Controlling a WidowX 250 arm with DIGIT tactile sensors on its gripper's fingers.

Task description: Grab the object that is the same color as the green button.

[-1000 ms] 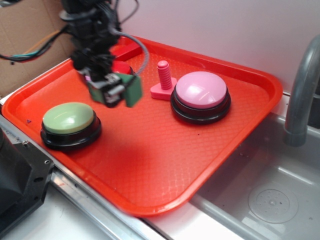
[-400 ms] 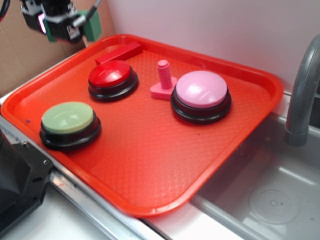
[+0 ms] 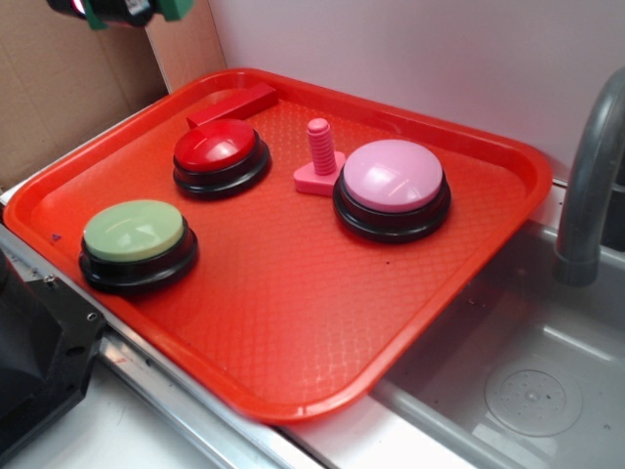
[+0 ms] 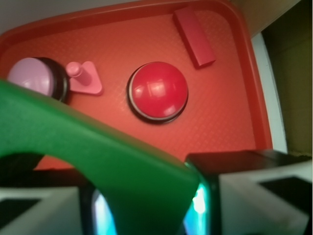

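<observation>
The dark green arch block (image 4: 98, 156) fills the lower half of the wrist view, clamped between my gripper (image 4: 153, 210) fingers. In the exterior view my gripper (image 3: 127, 10) is high at the top left edge, mostly cut off, with a bit of the green block (image 3: 176, 10) showing beside it. It hangs above the tray's far left corner. The pale green button (image 3: 134, 233) on its black base sits near the front left of the red tray (image 3: 293, 322), far below the gripper.
A red dome button (image 3: 217, 149), a pink bolt-shaped piece (image 3: 320, 161) and a large pink button (image 3: 393, 178) stand on the tray. A flat red bar (image 3: 234, 103) lies at the tray's back. A sink (image 3: 508, 391) and grey faucet (image 3: 586, 176) are on the right; cardboard (image 3: 59, 98) stands at the left.
My gripper has risen with the green block from just above the tray by the red button up to the frame's top left, uncovering the red button.
</observation>
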